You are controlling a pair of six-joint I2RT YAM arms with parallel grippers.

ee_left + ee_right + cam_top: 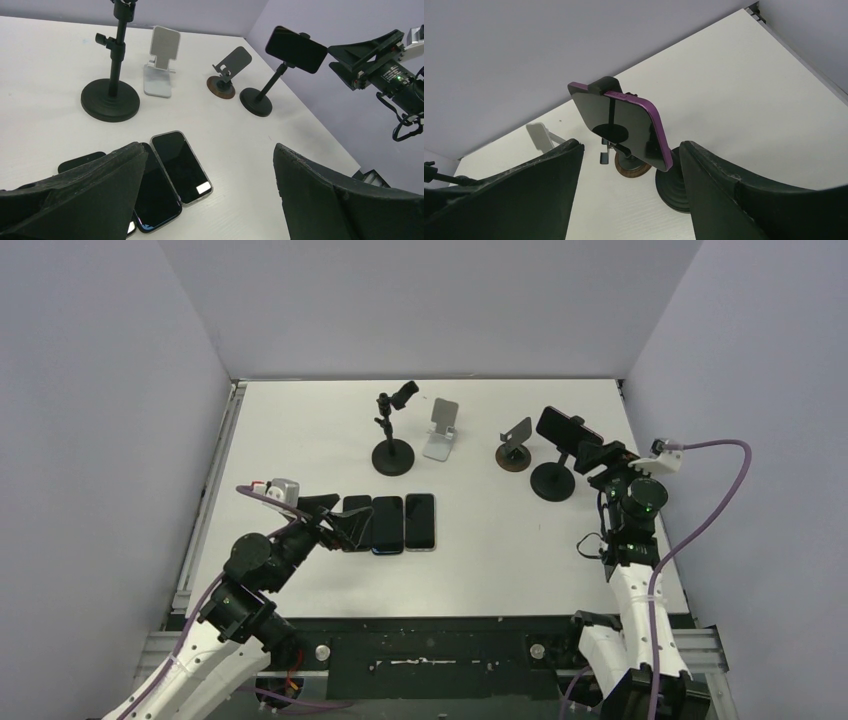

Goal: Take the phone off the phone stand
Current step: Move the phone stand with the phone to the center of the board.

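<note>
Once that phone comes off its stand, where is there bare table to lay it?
Barest: the white stretch between the phones lying flat and the loaded phone stand. The back left corner, beside the tall black stand, too. Crowded: the back row of stands, and around the left gripper.

Purple-edged phone (pixel 624 125), black stand (pixel 671 190)

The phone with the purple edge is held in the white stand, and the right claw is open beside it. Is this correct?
Not the white stand, which holds nothing: the phone is clamped on the rightmost black stand, as the top view shows. The right claw is open beside it.
</note>
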